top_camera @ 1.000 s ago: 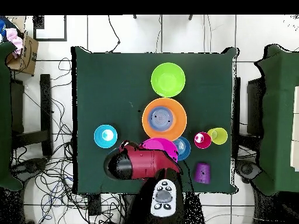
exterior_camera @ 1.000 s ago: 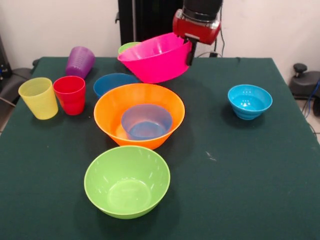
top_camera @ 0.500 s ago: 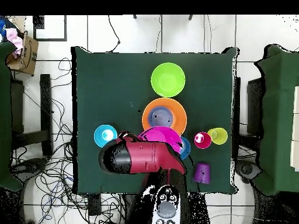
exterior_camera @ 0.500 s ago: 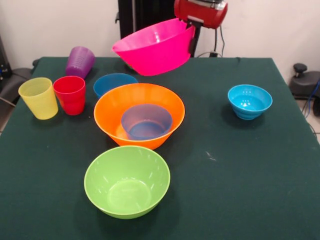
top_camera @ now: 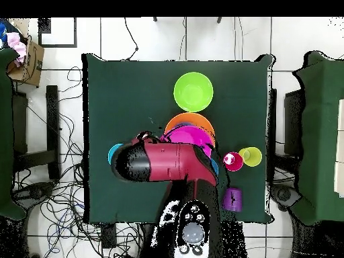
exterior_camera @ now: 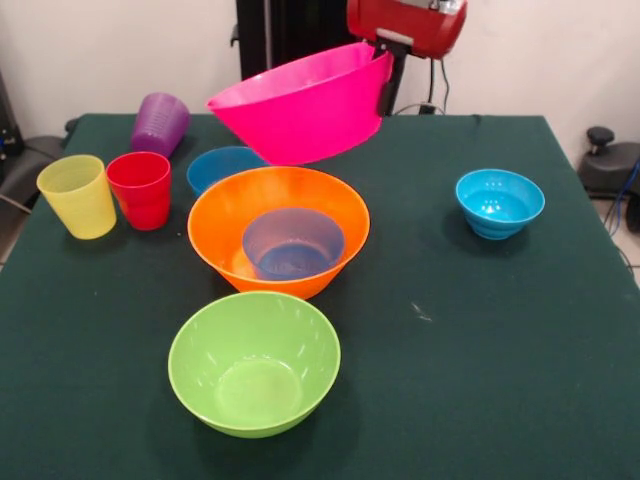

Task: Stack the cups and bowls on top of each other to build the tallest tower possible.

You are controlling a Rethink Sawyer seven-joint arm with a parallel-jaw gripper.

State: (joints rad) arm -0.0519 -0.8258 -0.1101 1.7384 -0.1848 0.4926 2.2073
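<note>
Pink bowl (exterior_camera: 300, 105) up in the air, pinched by its rim on the far right side — gripper (exterior_camera: 386, 72) closed on that edge, one finger (exterior_camera: 387, 85) visible as a dark strip outside the wall. Tilted because of the one-sided grip: free side sags toward the cups, mouth still mostly upward.

Hanging above and a bit behind the orange bowl (exterior_camera: 278, 243), not touching. Looks like the plan is to get pink into or over orange, since those two are the widest and make the sensible base. Snag though — a small blue bowl (exterior_camera: 293, 243) already sitting upright inside orange, so pink would land on that rather than nesting flush.

No tower yet. Everything else single and loose on the table (exterior_camera: 500, 340): green bowl (exterior_camera: 254, 361) nearest the camera, another blue bowl (exterior_camera: 226, 166) behind orange and partly hidden by pink, third blue bowl (exterior_camera: 499, 202) well off to the right. Yellow cup (exterior_camera: 77, 196) and red cup (exterior_camera: 140, 189) upright, just beside each other at left; purple cup (exterior_camera: 160, 124) behind them, leaning over. Small green bowl not visible right now.

From overhead, arm (top_camera: 164, 162) covering most of pink and part of orange — only slivers showing.
</note>
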